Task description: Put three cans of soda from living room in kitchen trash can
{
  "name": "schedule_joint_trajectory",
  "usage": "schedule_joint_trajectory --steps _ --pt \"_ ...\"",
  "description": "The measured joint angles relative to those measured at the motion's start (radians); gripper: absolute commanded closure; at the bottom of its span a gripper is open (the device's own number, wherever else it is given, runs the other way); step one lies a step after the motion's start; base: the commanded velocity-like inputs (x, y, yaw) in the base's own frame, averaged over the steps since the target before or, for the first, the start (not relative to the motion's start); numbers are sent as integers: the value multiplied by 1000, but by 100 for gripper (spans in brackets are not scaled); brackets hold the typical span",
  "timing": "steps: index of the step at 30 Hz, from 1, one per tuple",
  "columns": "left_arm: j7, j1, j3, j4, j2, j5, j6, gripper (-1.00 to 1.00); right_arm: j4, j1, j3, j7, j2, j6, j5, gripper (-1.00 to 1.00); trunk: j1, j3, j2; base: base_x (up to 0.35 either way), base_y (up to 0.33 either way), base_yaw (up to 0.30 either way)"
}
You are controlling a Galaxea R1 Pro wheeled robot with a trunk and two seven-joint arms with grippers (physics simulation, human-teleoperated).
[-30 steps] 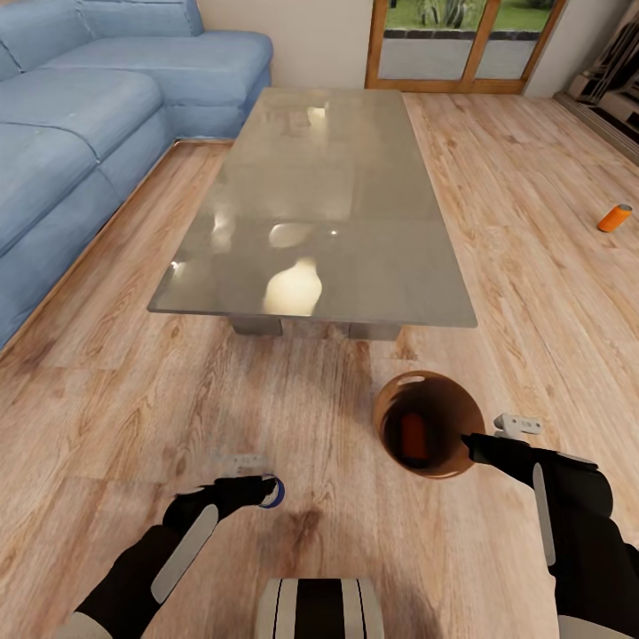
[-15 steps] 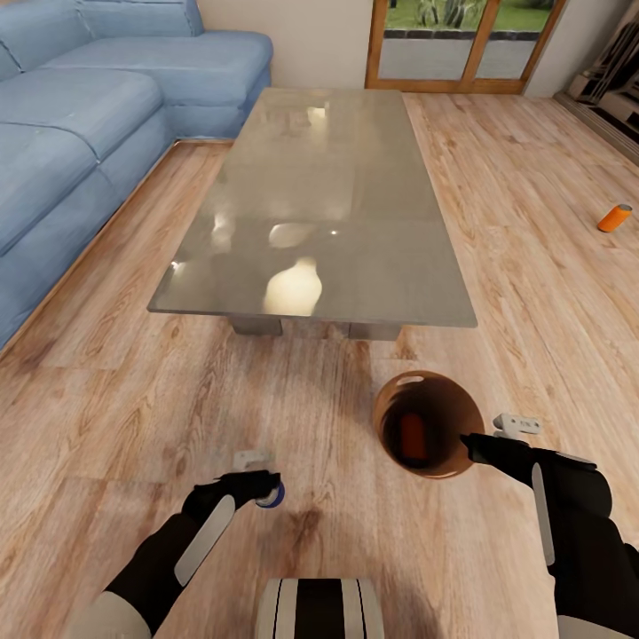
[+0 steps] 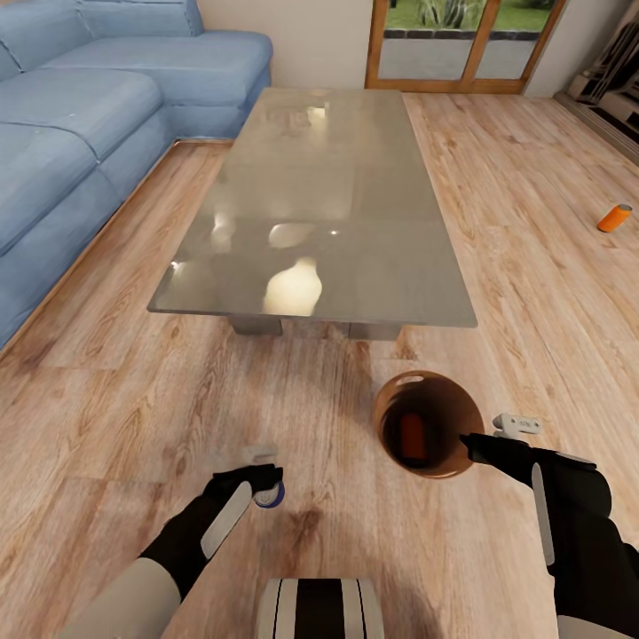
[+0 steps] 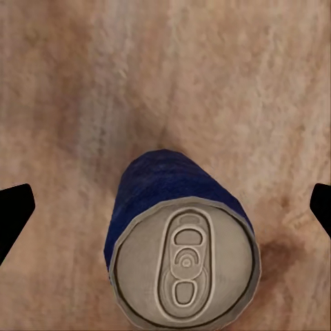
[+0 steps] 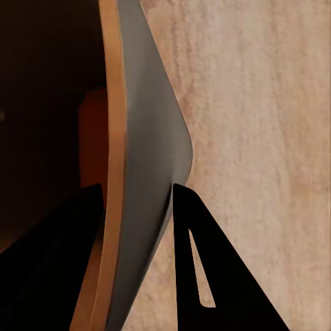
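Three soda cans are visible. Nearest, at seven o'clock, the left gripper (image 3: 264, 486) hangs over the upright blue can (image 4: 181, 241) on the wood floor (image 3: 133, 390), fingers spread wide of it. At five o'clock the right gripper (image 3: 468, 443) pinches the trash can (image 3: 457, 461) rim; one orange can (image 3: 413, 435) lies inside. A second orange can (image 3: 614, 216) lies at two o'clock, past the grey surface (image 3: 328, 195).

Head: high, facing forward-down over wood floor (image 3: 293, 426).
Left wrist: close above blue can (image 4: 181, 234).
Right wrist: tight on bin rim (image 5: 141, 179).
Shared: floor.
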Motion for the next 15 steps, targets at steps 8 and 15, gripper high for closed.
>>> schedule_joint_trajectory --steps 8,15 --pt "0 -6 0 52 -10 1 -29 -100 0 0 1 0 0 0 -1 100 0 0 0 0 0 0" --pt "0 -10 0 109 -24 1 -59 -100 0 0 0 0 -1 0 0 100 0 0 0 0 0 0"
